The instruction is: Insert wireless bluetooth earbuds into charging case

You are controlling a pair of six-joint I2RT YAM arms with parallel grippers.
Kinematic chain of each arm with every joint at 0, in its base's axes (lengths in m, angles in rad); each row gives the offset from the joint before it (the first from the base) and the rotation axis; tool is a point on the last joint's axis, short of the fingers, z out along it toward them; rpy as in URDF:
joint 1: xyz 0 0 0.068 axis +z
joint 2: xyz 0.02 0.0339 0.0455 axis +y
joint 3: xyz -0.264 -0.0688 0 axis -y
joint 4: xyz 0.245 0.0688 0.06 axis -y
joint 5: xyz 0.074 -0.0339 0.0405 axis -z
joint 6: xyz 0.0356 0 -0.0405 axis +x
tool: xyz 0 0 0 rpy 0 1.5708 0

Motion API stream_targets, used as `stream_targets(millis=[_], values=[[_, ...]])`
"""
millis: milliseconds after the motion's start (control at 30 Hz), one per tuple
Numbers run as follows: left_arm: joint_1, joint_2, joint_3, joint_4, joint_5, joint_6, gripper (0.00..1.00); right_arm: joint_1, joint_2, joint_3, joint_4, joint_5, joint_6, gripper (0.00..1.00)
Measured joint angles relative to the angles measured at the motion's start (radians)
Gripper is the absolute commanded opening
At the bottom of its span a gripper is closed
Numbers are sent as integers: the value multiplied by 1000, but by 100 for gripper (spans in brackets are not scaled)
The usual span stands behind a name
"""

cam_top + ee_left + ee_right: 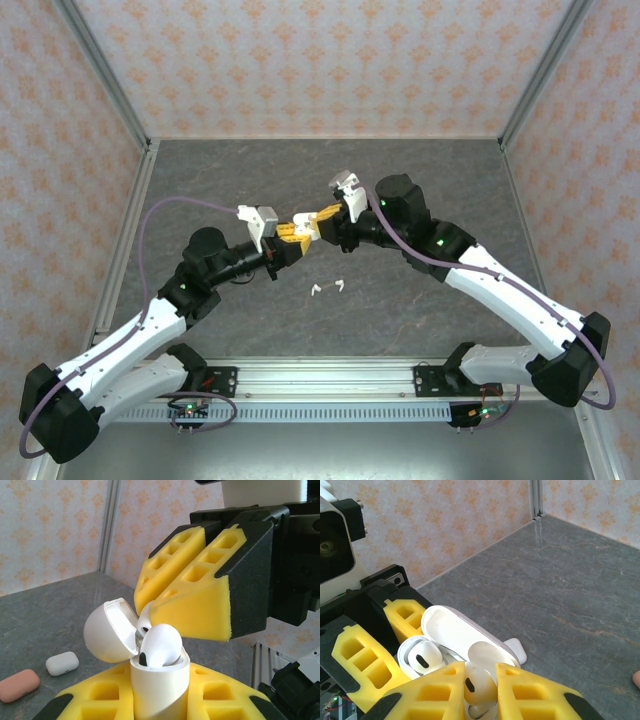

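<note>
Grey tabletop [431,177], left tool [287,240] clamping open case [160,687], one earbud [161,647] inside, right tool [316,222] pinching second earbud [145,621].

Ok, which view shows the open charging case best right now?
Left wrist: the charging case stands upright, side-on, lid swung open, one earbud seated. Right wrist looks down into it, but its own fingers hide the near side. Top external: too small to make out.

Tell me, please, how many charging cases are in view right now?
3. The open white case is clamped between the left fingers; the closed white case and the coral case lie near each other on the table. More may be hidden from these views.
</note>
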Motion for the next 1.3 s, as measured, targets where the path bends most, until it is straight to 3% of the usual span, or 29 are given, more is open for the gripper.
stream_targets(millis=[133,433,800,1133,1300], values=[[0,0,0,4,0,0,0,0,0,0,-1,-13,4,27],[0,0,0,24,0,0,0,-29,-1,23,-7,-35,53,53],[0,0,0,62,15,-16,0,-132,-67,24,48,-141,219,96],[-1,0,0,79,24,-26,0,-131,56,15,93,-330,332,100],[-1,0,0,79,26,-26,0,-119,93,18,102,-391,355,93]])
